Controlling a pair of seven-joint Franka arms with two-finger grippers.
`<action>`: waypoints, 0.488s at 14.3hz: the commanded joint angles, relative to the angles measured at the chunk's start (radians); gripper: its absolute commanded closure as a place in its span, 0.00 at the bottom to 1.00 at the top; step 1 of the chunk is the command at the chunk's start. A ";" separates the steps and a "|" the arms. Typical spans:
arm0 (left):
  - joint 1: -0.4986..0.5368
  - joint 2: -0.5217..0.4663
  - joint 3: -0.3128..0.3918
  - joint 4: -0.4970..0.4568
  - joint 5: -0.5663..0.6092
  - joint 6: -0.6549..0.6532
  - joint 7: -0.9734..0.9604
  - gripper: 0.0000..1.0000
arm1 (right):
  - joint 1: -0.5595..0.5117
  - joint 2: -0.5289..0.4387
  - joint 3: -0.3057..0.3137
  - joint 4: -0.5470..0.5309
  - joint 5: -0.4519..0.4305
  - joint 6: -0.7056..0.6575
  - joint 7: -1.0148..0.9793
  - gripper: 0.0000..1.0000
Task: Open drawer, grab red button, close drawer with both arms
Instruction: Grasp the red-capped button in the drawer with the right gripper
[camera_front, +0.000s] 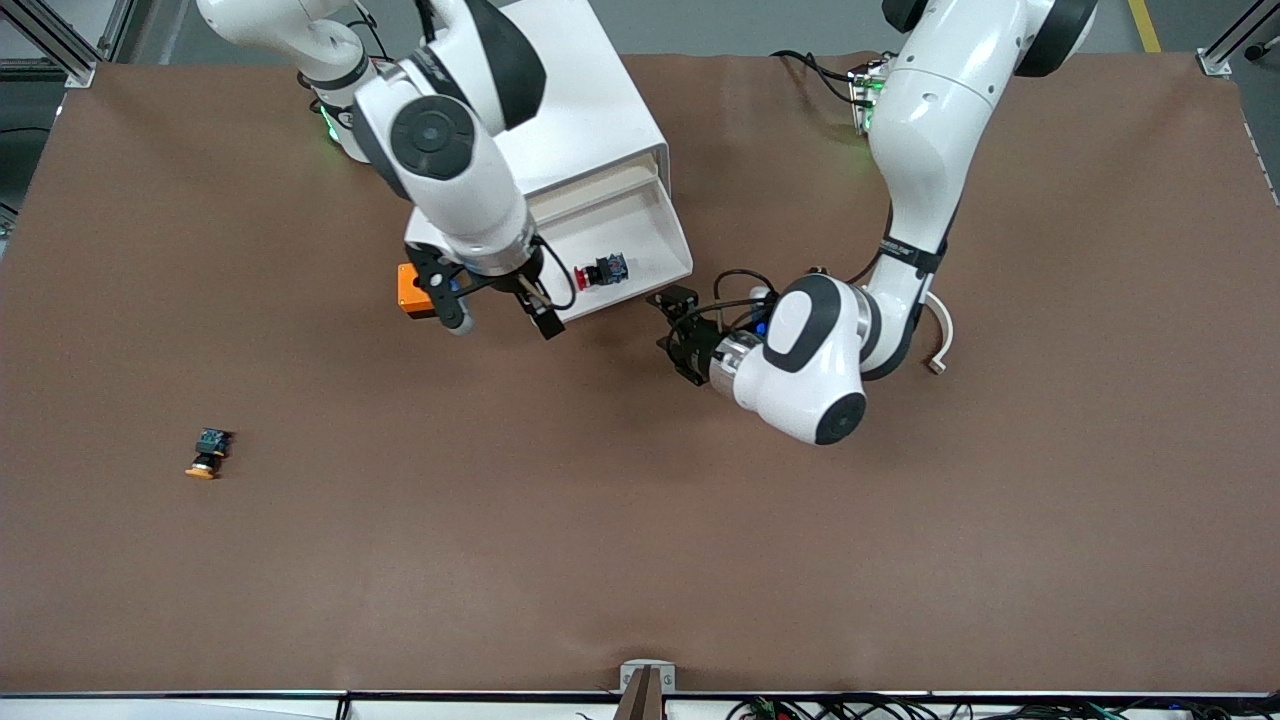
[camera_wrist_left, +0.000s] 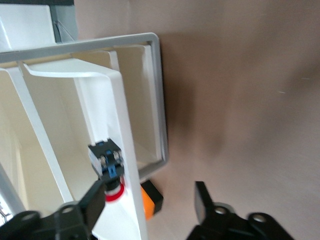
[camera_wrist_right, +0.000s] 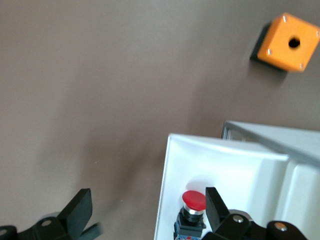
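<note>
Drawer (camera_front: 655, 235) out; the button (camera_front: 600, 271) lies on its side near the front edge. Right gripper (camera_front: 500, 310) hovers spread above, left gripper (camera_front: 680, 335) parted beside. Small, rigid, light, likely rolls: pinch the black body.

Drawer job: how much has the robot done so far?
Done: the drawer is pulled out. In hand: the right gripper hangs open-jawed over its front edge, the red button lying ungrabbed inside. The left gripper waits open beside the drawer. Left: grabbing, closing.
</note>
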 joint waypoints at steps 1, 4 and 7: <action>0.020 -0.017 0.042 0.042 0.000 -0.011 0.079 0.00 | 0.077 0.052 -0.012 0.005 -0.047 0.015 0.158 0.00; 0.031 -0.060 0.114 0.053 0.006 -0.020 0.200 0.00 | 0.131 0.079 -0.012 0.005 -0.050 0.012 0.244 0.00; 0.057 -0.124 0.120 0.053 0.055 -0.036 0.339 0.00 | 0.170 0.081 -0.012 -0.009 -0.054 0.004 0.290 0.00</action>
